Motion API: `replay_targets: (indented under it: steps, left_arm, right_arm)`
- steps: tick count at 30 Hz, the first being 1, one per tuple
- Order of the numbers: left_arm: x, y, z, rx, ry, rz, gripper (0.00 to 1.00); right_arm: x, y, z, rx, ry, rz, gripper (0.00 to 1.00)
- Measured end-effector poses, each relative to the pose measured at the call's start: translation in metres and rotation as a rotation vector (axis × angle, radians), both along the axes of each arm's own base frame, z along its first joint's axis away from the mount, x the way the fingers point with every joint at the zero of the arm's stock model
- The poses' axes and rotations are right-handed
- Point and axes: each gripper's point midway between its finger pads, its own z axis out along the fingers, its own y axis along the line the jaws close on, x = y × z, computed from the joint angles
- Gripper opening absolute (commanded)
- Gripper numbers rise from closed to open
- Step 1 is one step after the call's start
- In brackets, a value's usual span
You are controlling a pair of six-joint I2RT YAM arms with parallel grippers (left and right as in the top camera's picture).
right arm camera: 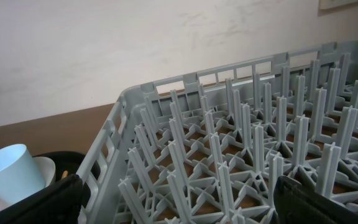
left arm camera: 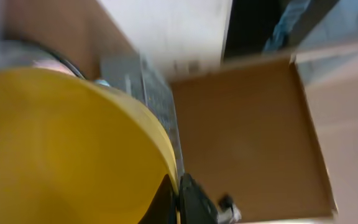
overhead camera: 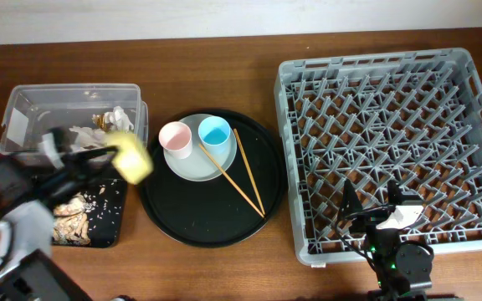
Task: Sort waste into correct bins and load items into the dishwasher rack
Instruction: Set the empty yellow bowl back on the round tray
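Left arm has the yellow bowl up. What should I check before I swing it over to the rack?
1. Grip: left gripper is shut on the rim of the yellow bowl: ok.
2. Bowl emptied of scraps: its inside is blurred: cannot tell.
3. Space: the rack holds no dishes: ok.
4. Path: the pink cup and blue cup stand upright on the plate between bowl and rack. Height to spare over them: cannot tell.
5. Other arm: right gripper is open over the rack's near edge, likely crowding the near rows: not ok.
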Motion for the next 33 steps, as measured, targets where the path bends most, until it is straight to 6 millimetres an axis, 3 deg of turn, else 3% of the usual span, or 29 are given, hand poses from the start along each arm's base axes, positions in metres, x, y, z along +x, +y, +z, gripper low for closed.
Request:
replay_targets:
  steps: [2, 5, 8, 12, 14, 18, 20, 26, 28, 31, 33]
  left_arm:
    - [0.001, -0.027, -0.007, 0.022, 0.033, -0.064, 0.00]
    - [-0.005, -0.082, -0.026, 0.101, 0.115, -0.189, 0.00]
    - [-0.017, -0.111, -0.038, 0.213, 0.176, -0.230, 0.00]
    - [-0.057, -0.148, -0.043, 0.499, 0.214, -0.272, 0.00]
    - [-0.073, -0.149, -0.049, 0.648, 0.218, -0.258, 0.00]
    - [-0.093, -0.133, -0.075, 1.050, 0.222, -0.203, 0.00]
    - [-0.089, -0.126, -0.081, 1.182, 0.192, -0.161, 0.00]
    - [-0.076, -0.119, -0.094, 1.298, 0.187, -0.120, 0.02]
    - [-0.075, -0.117, -0.100, 1.316, 0.206, -0.126, 0.11]
    - [-0.075, -0.115, -0.108, 1.337, 0.226, -0.138, 0.38]
    - [-0.074, -0.115, -0.109, 1.341, 0.226, -0.138, 0.43]
  right_arm:
    - [0.000, 0.000, 0.000, 0.000, 0.000, 0.000, 0.98]
    - [0.000, 0.000, 0.000, -0.001, 0.000, 0.000, 0.98]
    - [0.000, 0.000, 0.000, 0.000, 0.000, 0.000, 0.98]
    - [0.000, 0.000, 0.000, 0.000, 0.000, 0.000, 0.99]
    - [0.000, 0.000, 0.000, 0.000, 0.000, 0.000, 0.98]
    - [0.000, 0.000, 0.000, 0.000, 0.000, 0.000, 0.98]
    - [0.000, 0.000, 0.000, 0.000, 0.000, 0.000, 0.98]
    - [-0.001, 0.005, 0.000, 0.003, 0.006, 0.031, 0.98]
    - [-0.003, 0.005, 0.004, 0.001, 0.025, 0.030, 0.98]
    - [-0.011, 0.000, 0.032, -0.003, 0.052, 0.006, 0.98]
    - [-0.015, -0.001, 0.056, -0.005, 0.055, -0.001, 0.98]
